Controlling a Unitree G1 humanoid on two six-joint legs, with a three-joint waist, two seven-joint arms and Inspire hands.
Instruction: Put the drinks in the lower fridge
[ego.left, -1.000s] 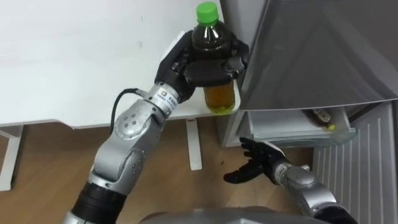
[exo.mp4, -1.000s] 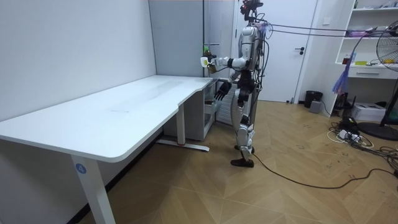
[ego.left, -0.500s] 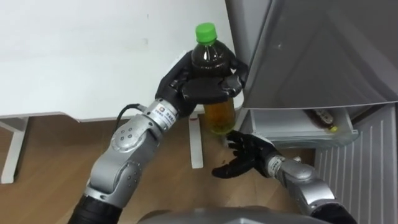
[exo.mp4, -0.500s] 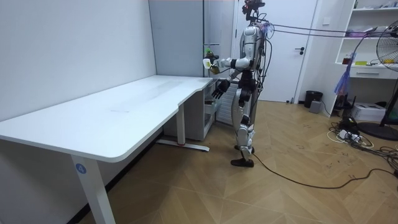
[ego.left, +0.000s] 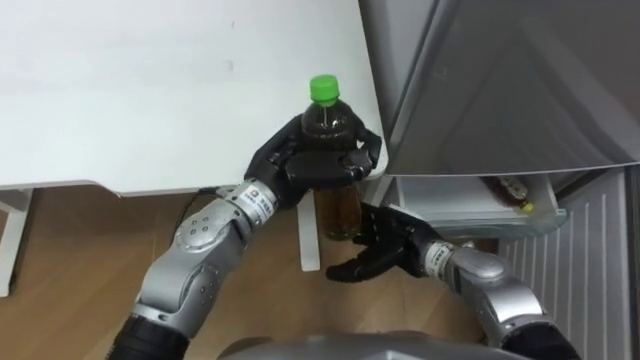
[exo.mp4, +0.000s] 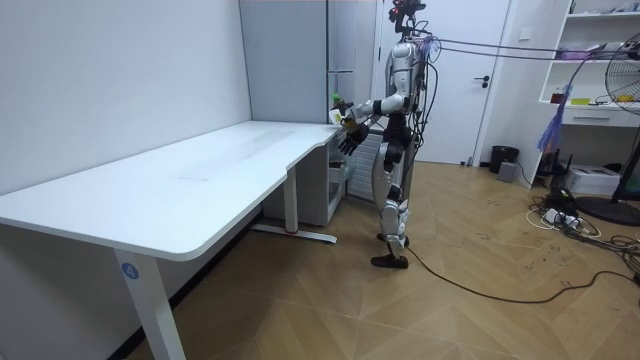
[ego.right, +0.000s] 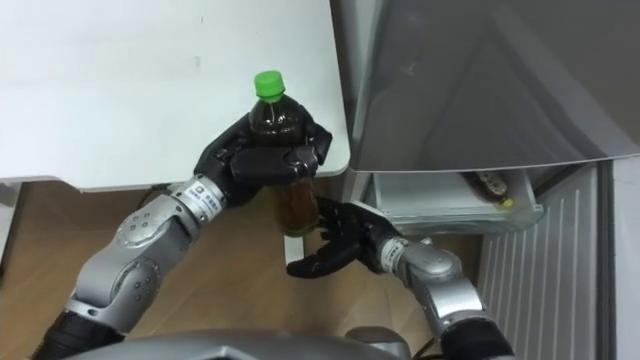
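Left hand (ego.left: 300, 168): fingers (ego.left: 345, 160) clenched round the shoulder of the drink bottle (ego.left: 338, 205), thumb across the front; bottle upright, green cap (ego.left: 322, 88) clear above the grasp, amber drink showing below it; held in the air off the corner of the white bench (ego.left: 150, 80), not resting on it.

Right hand (ego.left: 385, 245): fingers released and spread, palm turned towards the bottle, just beside the bottle's base; contact cannot be told.

Beyond: grey fridge (ego.left: 500, 80) to the right; its lower compartment (ego.left: 450, 205) stands open, a second bottle (ego.left: 512, 188) lying inside.

Room view: robot upright at the bench end, facing the fridge, bottle at about waist height.

Judgement: carry step in hand, bottle not yet stowed; looks like a hand-over or a support from beneath. Next move calls for closing the right hand round the bottle's lower body.
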